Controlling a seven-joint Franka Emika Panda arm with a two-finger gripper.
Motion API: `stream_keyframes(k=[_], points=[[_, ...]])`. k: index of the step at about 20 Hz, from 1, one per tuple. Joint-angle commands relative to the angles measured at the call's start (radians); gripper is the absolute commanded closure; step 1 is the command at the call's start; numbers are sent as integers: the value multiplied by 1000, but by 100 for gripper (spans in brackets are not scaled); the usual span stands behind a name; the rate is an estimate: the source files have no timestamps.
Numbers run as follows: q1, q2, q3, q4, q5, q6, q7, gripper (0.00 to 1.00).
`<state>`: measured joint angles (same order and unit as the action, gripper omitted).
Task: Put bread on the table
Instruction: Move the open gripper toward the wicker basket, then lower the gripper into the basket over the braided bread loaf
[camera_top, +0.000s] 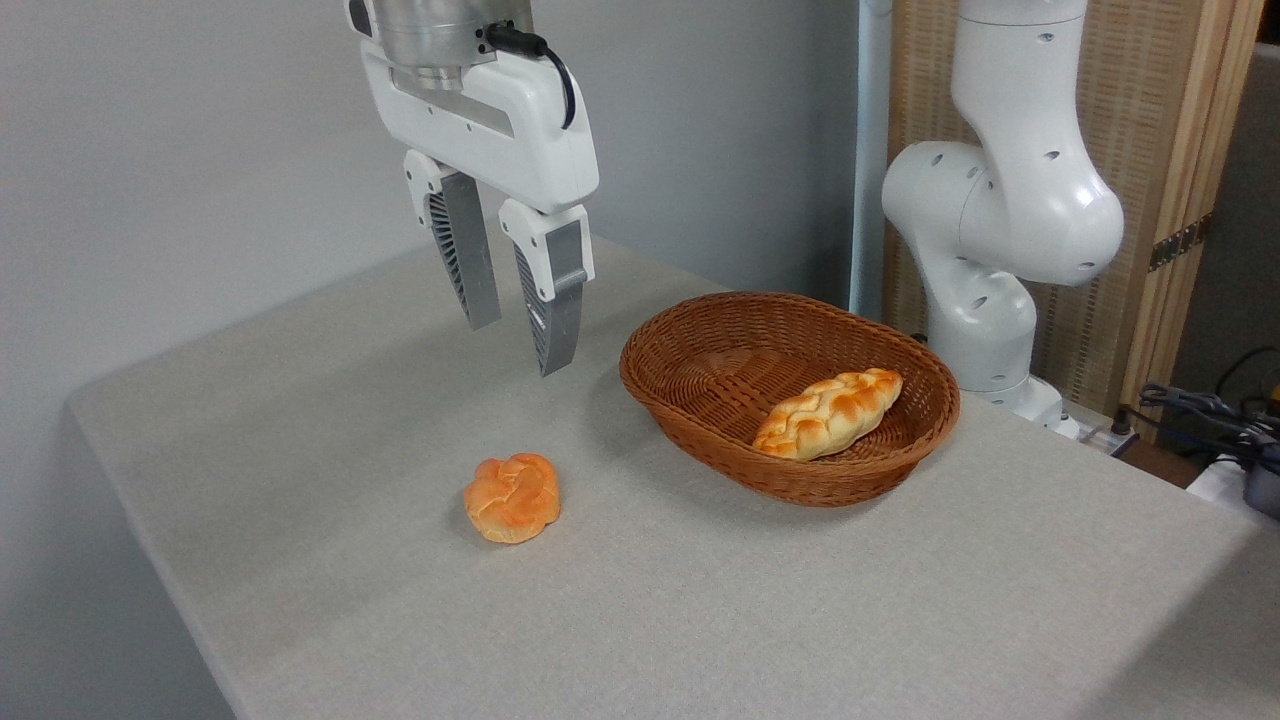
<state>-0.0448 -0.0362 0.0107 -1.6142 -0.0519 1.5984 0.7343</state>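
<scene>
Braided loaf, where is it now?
The golden braided loaf lies inside the brown oval wicker basket, toward its right side, right of the small orange knotted bun.

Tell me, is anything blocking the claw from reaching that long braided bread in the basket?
Nothing visible. The claw hangs open above the table, left of the basket. The bread lies uncovered inside; only the basket's rim surrounds it.

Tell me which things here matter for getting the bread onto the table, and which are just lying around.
Part of the job: braided loaf, wicker basket holding it, table, gripper with jaws apart.

Just lying about: round bun, cables at right.
</scene>
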Motion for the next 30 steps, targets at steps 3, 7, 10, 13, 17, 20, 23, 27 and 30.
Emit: stream_keyframes(k=[3, 7, 10, 13, 17, 20, 23, 27, 30], points=[[-1, -21, 8, -16, -8, -24, 4, 0], [-1, -21, 8, -16, -8, -9, 4, 0], [-1, -39, 8, -38, -8, -15, 5, 0], [-1, -86, 8, -105, -8, -14, 5, 0], [-1, -212, 9, -277, -5, -14, 7, 0], [-1, -322, 47, -427, -3, -8, 39, 0], [-4, -416, 95, -550, 9, 21, 138, 0], [-32, -508, 115, -702, 102, 32, 232, 0], [-40, -522, 115, -747, 113, 29, 319, 0]])
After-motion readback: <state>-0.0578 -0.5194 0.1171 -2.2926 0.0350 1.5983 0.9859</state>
